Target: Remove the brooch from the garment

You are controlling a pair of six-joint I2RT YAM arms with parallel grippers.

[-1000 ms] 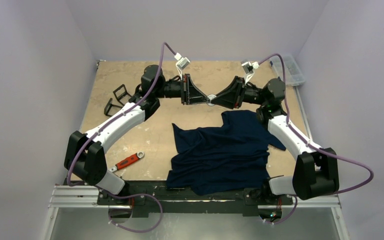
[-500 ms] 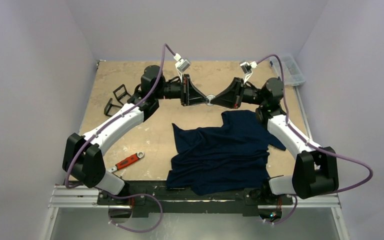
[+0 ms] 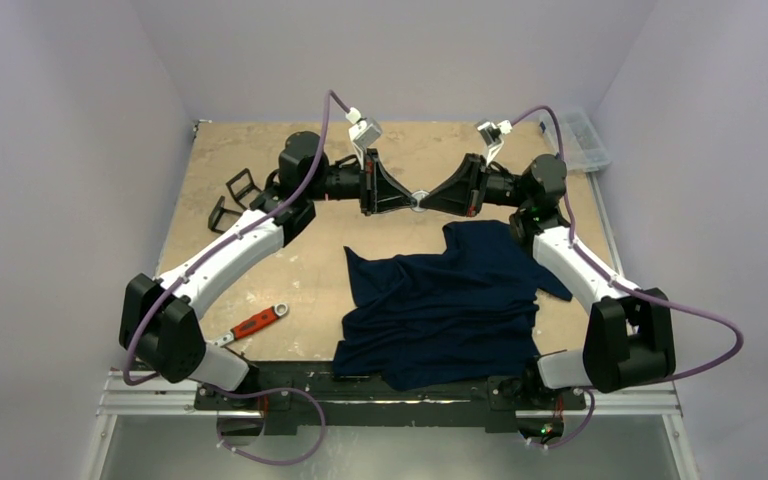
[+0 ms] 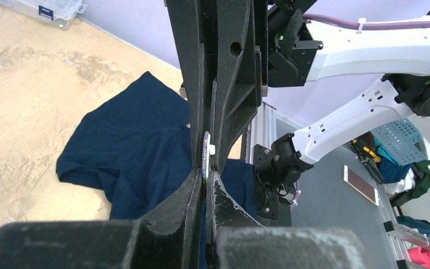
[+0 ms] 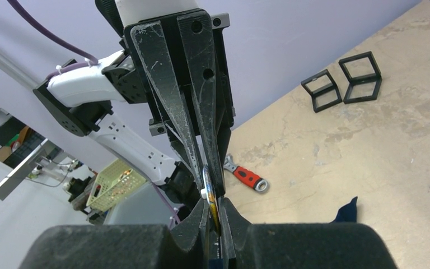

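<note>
The dark navy garment lies crumpled on the table in front of the arm bases, also seen in the left wrist view. A small round metallic brooch hangs in the air above the table's far middle, apart from the garment. My left gripper is shut on the brooch from the left. My right gripper faces it tip to tip and is shut on the same brooch from the right, edge-on between its jaws.
A red-handled wrench lies near the front left. Two black wire frames stand at the far left. A clear plastic box sits at the far right corner. The table's metal rail runs along the near edge.
The right gripper's jaws have narrowed onto the brooch held by the left gripper. Both wrists have hardly moved.
</note>
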